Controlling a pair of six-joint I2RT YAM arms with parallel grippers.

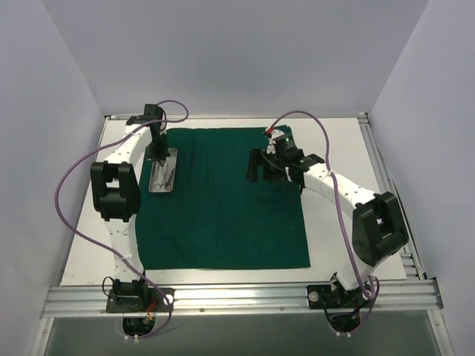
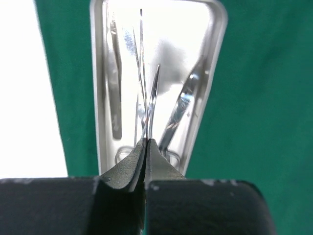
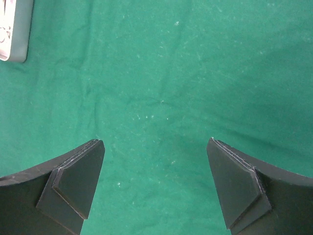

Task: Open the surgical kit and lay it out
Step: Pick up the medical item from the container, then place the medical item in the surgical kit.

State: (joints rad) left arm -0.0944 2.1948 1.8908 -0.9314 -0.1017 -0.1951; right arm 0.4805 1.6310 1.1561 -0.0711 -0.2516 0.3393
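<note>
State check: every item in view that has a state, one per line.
green cloth: unfolded, spread flat.
steel tray: uncovered, sitting on the cloth near its left edge.
other instruments: lying in the tray, not yet laid out.
left gripper: shut, apparently pinching a thin instrument inside the tray.
right gripper: open, empty, above bare cloth.

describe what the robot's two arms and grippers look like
Both arms are slim white links with chunky black joint housings, the left arm and the right arm alike. A thin purple cable loops along each. The left gripper and right gripper have matte black wedge-shaped fingers. A small green light glows on the right wrist.
</note>
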